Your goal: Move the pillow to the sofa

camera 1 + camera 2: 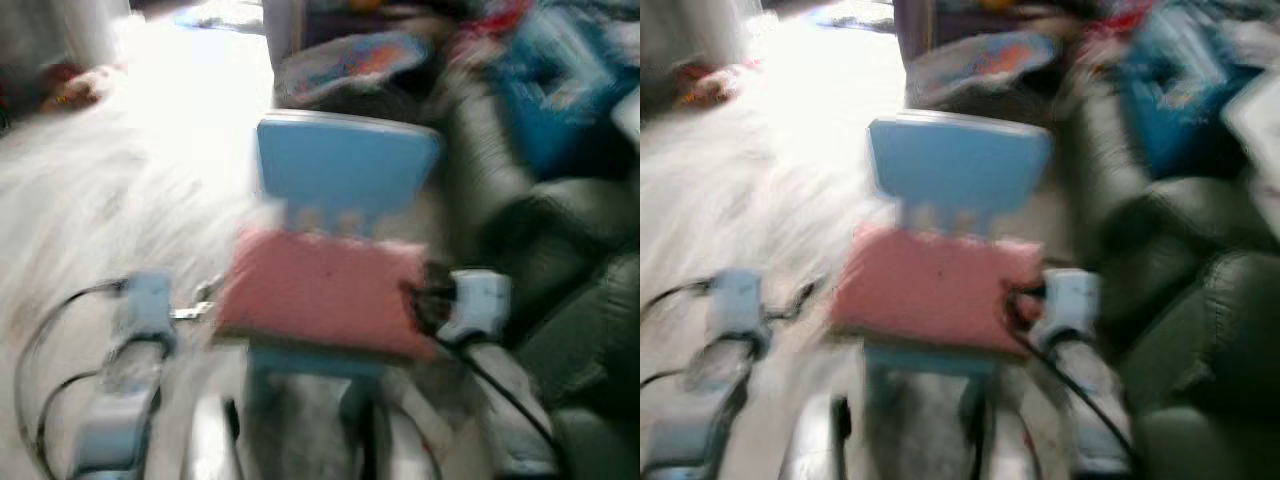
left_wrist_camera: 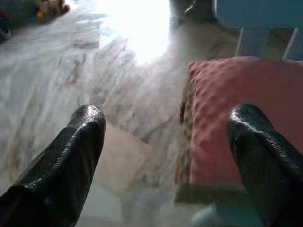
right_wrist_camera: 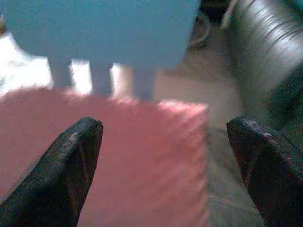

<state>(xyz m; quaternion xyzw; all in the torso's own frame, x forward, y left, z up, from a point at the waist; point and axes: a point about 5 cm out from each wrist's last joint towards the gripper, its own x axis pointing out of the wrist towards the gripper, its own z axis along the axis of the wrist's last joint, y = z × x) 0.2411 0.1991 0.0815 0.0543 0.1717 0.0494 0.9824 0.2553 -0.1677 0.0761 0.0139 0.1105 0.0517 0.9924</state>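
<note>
- I am looking down at a pale marbled floor point(image 1: 120, 190), and strong light is washing it out toward my eleven o'clock.
- A small blue chair point(image 1: 345, 165) is standing at my twelve o'clock, its backrest facing me.
- A dark leather sofa point(image 1: 1200, 300) is running along from my one to my four o'clock, with blurred blue and red clutter point(image 1: 560, 80) lying on it.
- Something small and colourful point(image 1: 75, 85) is lying on the floor at my ten o'clock, too blurred to name.

Blue chair point(image 1: 345, 165) — pink pillow point(image 1: 322, 290) atop
</note>
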